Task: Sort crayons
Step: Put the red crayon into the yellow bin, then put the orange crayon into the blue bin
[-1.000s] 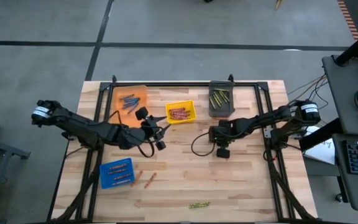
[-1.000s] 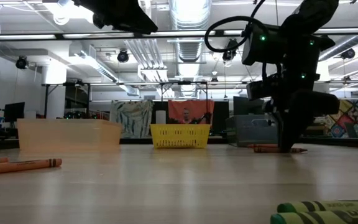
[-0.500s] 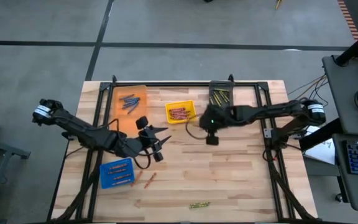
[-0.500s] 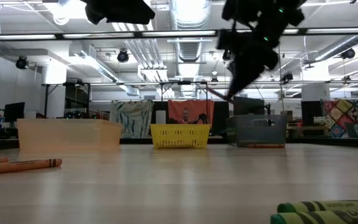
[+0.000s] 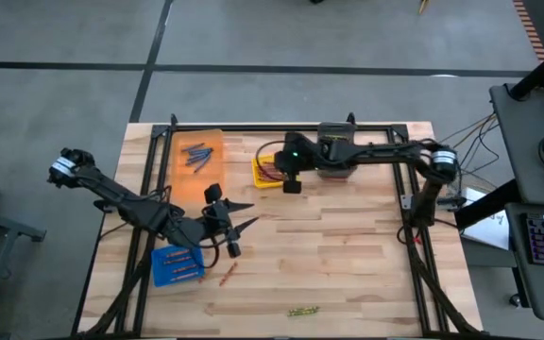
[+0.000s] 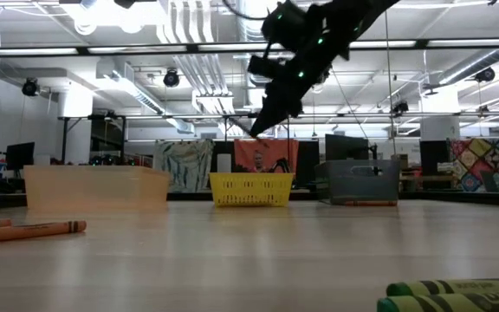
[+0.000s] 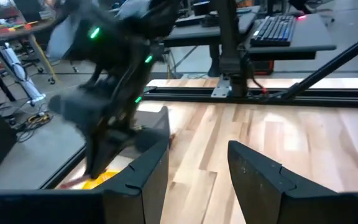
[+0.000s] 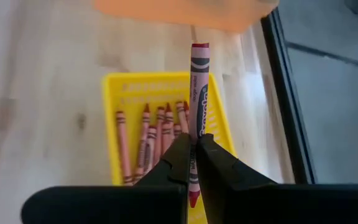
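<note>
Right gripper [image 8: 192, 163] pinching red crayon [image 8: 198, 93] over yellow bin [image 5: 261, 179]; left gripper [image 5: 237, 229] fingers wide, empty. Bins mostly filled; loose crayons [image 5: 228, 273] still on table [image 5: 366, 264].

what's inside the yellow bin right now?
The yellow bin holds a row of red crayons lying side by side. The right claw, shut on another red crayon, hangs over it and covers the bin's near end, so the count is unclear.

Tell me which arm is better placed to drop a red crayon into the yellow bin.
Right: its end effector already grips a red crayon above the yellow bin.
</note>
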Motion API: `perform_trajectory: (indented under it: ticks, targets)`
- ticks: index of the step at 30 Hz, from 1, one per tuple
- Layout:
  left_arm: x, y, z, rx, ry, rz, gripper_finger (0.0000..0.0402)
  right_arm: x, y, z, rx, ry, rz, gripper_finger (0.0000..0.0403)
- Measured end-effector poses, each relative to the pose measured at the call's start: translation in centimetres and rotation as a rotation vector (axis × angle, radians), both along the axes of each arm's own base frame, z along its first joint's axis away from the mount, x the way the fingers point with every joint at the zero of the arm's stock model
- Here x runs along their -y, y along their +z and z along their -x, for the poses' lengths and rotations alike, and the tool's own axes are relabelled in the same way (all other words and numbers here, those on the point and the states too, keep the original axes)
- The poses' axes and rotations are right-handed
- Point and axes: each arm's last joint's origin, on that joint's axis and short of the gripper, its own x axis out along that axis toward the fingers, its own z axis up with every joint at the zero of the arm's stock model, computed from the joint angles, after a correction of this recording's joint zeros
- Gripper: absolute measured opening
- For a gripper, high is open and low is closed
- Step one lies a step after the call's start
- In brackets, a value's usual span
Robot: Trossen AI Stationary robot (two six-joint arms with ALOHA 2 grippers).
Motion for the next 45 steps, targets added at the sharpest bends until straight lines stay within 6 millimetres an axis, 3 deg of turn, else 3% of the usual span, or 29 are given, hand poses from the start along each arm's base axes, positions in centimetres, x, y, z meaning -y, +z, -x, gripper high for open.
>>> perform_trajectory:
  ticks: [5,12,30,45]
  targets:
    - [0.9,0.7,0.4,0.013,-0.035,0.006,0.0149,1.8,-2.7,-1.7,-0.082,-0.02,-0.013,0.0012]
    - [1.6,1.2,0.6,0.023,-0.061,0.012,0.0149,2.2,-4.5,-2.6,-0.135,-0.02,-0.027,0.0012]
    - [1.6,1.2,0.7,0.029,-0.055,0.04,0.0149,2.3,-4.7,-2.5,-0.15,0.0,-0.035,0.0015]
    - [1.5,0.9,0.7,0.019,-0.044,0.075,0.0149,2.2,-4.0,-2.3,-0.123,-0.03,-0.069,0.0149]
